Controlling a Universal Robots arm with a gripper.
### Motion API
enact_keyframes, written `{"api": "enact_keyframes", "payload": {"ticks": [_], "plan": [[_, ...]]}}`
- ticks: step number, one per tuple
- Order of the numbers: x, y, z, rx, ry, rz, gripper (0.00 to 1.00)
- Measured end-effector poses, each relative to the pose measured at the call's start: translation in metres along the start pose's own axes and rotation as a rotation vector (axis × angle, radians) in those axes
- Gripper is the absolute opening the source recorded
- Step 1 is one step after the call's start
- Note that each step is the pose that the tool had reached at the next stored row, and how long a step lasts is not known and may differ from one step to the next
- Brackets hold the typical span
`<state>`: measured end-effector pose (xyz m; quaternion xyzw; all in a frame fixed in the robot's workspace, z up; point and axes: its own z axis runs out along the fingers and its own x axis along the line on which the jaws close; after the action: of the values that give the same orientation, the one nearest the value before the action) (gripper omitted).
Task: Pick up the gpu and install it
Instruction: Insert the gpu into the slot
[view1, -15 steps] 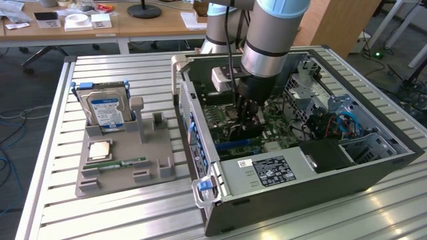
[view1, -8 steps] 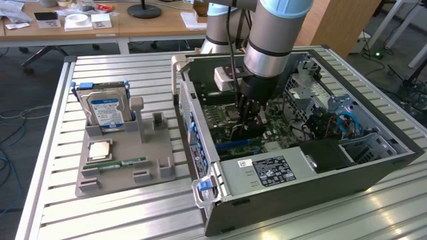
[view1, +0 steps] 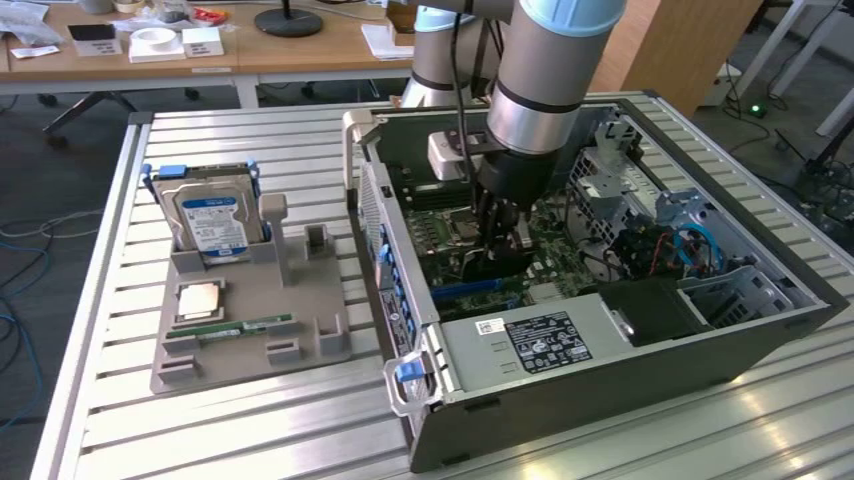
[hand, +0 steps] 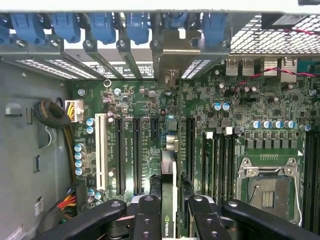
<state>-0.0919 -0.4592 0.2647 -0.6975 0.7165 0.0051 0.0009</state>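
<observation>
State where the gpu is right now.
Wrist view: the gpu is held edge-on in the gripper, inside the computer case, over the motherboard between its expansion slots.

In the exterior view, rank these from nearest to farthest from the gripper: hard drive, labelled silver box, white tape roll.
1. Labelled silver box, in the computer case, beside the gripper.
2. Hard drive, upright in the grey holder, exterior view's left.
3. White tape roll, on the far desk.

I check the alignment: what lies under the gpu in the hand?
The green motherboard with long black slots on both sides. The part directly beneath is covered by the gpu itself.
</observation>
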Motion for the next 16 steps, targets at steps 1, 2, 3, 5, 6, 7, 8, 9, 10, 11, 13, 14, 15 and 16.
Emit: {"api": "enact_keyframes", "payload": {"ticks": [1,2,3,5,6,7,8,9,10,11,13,14,15,16], "plan": [[-0.0004,0.0011,0.0002,-0.0001,0.0005,0.000,0.26],[-0.0007,0.0020,0.0003,-0.0001,0.0008,0.000,0.26],[-0.0008,0.0023,0.0005,-0.0001,0.0012,0.000,0.26],[-0.0008,0.0022,0.0012,-0.0001,0.0044,0.000,0.26],[-0.0008,0.0022,0.0015,0.0000,0.0052,0.000,0.26],[-0.0008,0.0023,0.0020,0.0000,0.0055,0.001,0.26],[-0.0008,0.0023,0.0027,0.0001,0.0056,0.002,0.26],[-0.0008,0.0023,0.0035,0.0001,0.0056,0.002,0.26],[-0.0008,0.0023,0.0042,0.0001,0.0058,0.003,0.26],[-0.0008,0.0023,0.0048,0.0001,0.0059,0.005,0.26],[-0.0008,0.0023,0.0056,0.0001,0.0060,0.008,0.26],[-0.0008,0.0023,0.0061,0.0001,0.0059,0.010,0.26],[-0.0008,0.0023,0.0067,0.0002,0.0058,0.012,0.26],[-0.0008,0.0023,0.0074,0.0002,0.0058,0.013,0.26]]}}
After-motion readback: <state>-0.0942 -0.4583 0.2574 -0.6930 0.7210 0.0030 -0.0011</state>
